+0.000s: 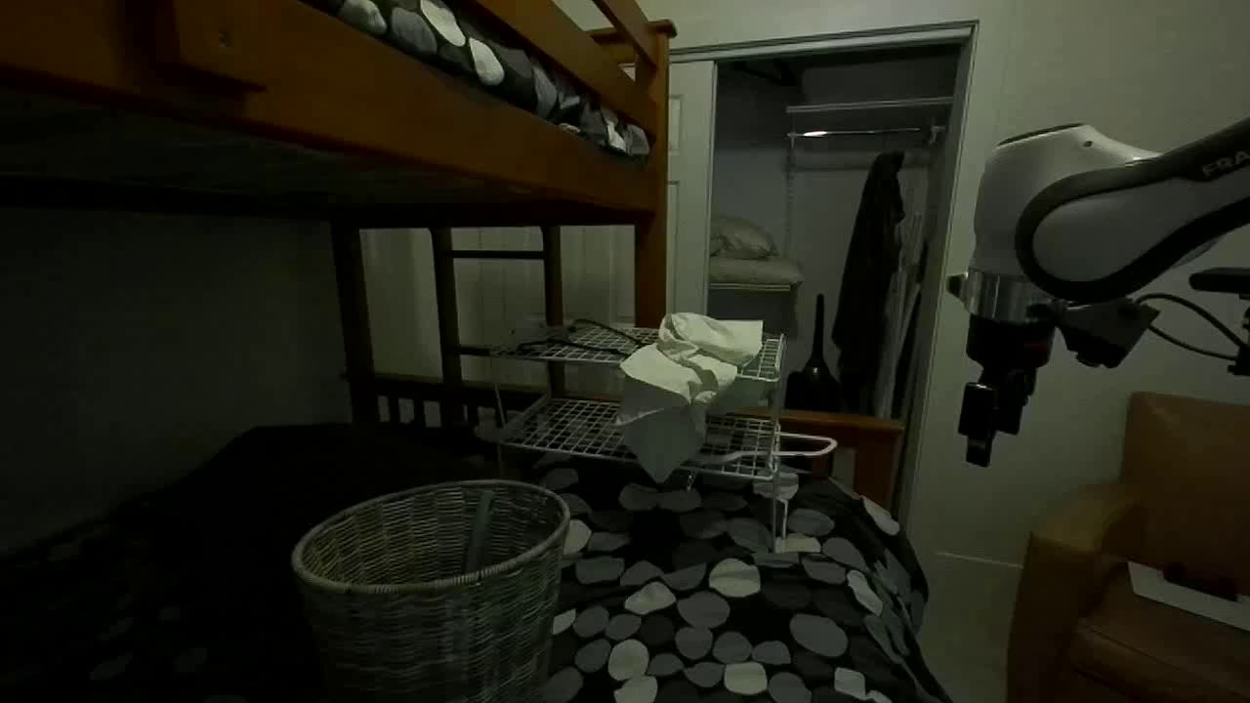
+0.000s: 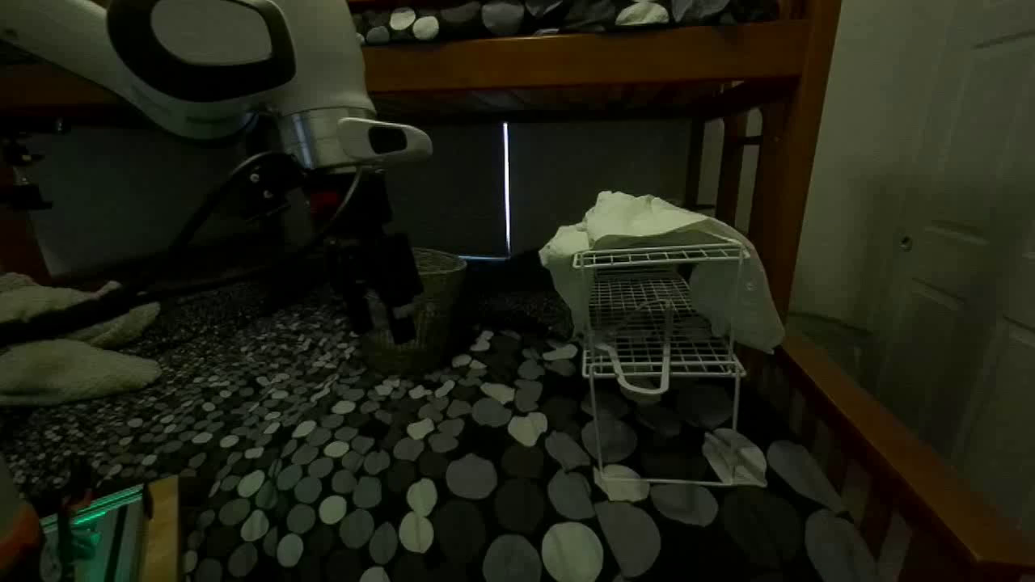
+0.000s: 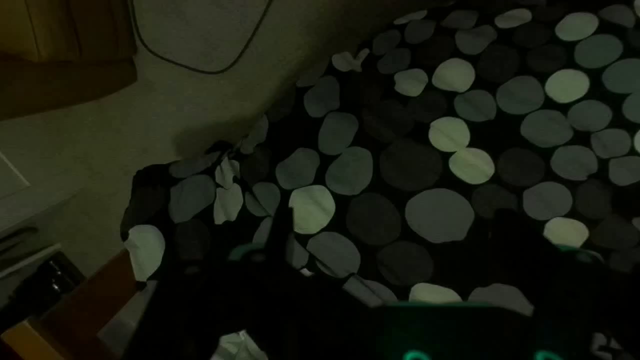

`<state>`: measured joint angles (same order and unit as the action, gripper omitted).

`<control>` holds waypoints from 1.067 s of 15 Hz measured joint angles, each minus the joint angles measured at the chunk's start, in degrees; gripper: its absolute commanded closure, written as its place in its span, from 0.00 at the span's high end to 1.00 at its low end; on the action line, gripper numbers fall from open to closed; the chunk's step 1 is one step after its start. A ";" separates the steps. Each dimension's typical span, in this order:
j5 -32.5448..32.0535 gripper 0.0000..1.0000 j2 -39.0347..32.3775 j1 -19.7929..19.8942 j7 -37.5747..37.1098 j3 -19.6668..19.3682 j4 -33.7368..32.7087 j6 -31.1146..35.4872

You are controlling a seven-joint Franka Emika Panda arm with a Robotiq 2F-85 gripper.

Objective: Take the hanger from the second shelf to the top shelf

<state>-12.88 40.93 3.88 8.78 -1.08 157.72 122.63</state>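
A white hanger [image 2: 666,347] lies on the second shelf [image 2: 703,369] of a white wire rack, its end sticking out past the front edge. That end also shows in an exterior view [image 1: 833,446]. The top shelf [image 2: 663,257] carries a crumpled white cloth [image 2: 647,220] that hangs over its sides; it shows in both exterior views [image 1: 684,376]. My gripper is in the air apart from the rack, pointing down, in both exterior views [image 1: 991,439] [image 2: 382,323]. In the wrist view my gripper [image 3: 392,217] is open and empty above the dotted bedspread. The hanger is out of the wrist view.
A wicker basket [image 1: 430,586] stands on the bedspread [image 1: 703,610] beside the rack. A thin dark wire-like thing [image 1: 571,344] lies on the top shelf. The upper bunk [image 2: 582,65] overhangs behind the rack. A brown armchair [image 1: 1084,547] stands by the wall.
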 measured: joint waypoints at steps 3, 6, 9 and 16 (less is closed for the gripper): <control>-0.12 1.00 -0.27 0.02 0.10 -0.15 0.00 0.37; -6.91 1.00 -2.89 1.83 3.84 -2.20 -0.05 7.94; -17.50 1.00 -10.84 6.28 9.53 -5.14 -2.02 18.21; -39.82 1.00 -35.73 9.83 10.20 -5.93 -17.08 40.21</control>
<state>-52.70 5.20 13.71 18.97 -7.01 140.65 162.84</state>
